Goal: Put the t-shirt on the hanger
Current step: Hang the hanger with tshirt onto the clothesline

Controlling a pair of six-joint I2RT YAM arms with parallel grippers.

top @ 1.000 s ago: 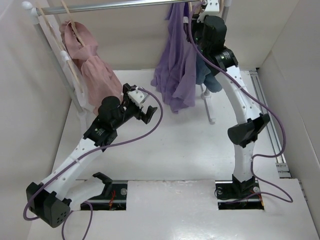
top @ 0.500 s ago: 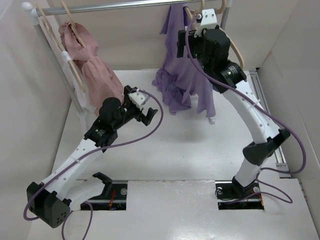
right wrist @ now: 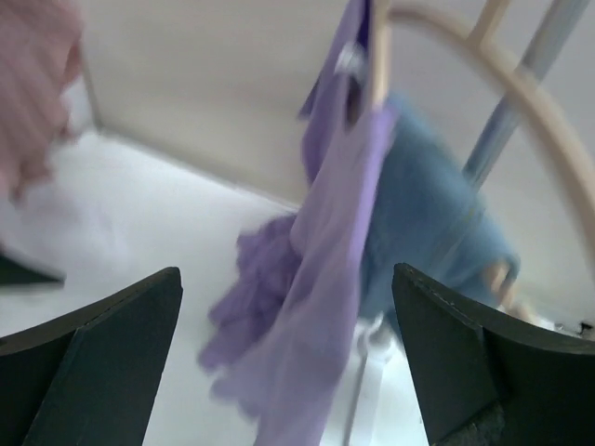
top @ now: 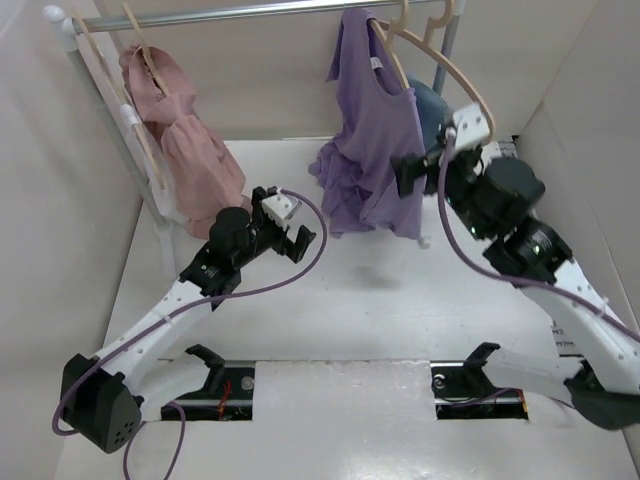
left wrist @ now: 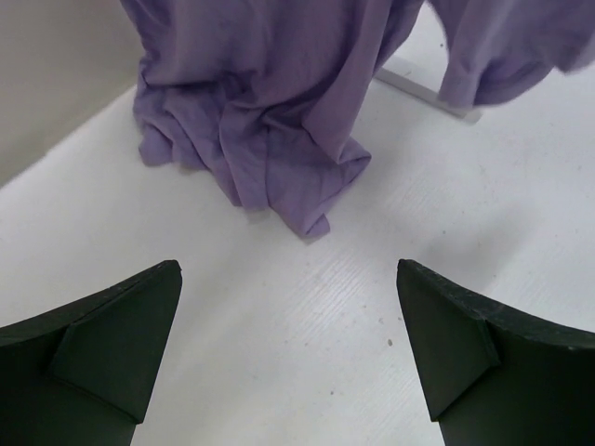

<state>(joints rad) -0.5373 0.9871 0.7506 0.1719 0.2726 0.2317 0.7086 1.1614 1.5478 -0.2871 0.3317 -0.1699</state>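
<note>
The lavender t-shirt [top: 375, 125] hangs from the rail on the left shoulder of the pale-beige hanger [top: 452, 72], whose right shoulder is bare. Its lower folds bunch on the table [left wrist: 270, 121]. My right gripper [top: 415, 168] is open, just right of the hanging cloth and apart from it. In the right wrist view its jaws [right wrist: 286, 274] stand wide, with the t-shirt [right wrist: 335, 214] and hanger [right wrist: 521, 84] blurred beyond them. My left gripper [top: 300, 236] is open over bare table to the left of the folds, jaws [left wrist: 288, 269] empty.
A pink ruffled garment [top: 185, 130] hangs on another hanger at the rail's [top: 250, 10] left end. A blue-teal cloth [top: 435, 105] hangs behind the t-shirt. The rack's white foot [left wrist: 423, 84] lies on the table. Walls close in on both sides.
My right gripper opened and moved back from the rail, leaving hanger and t-shirt hanging free. The left gripper lowered slightly.
</note>
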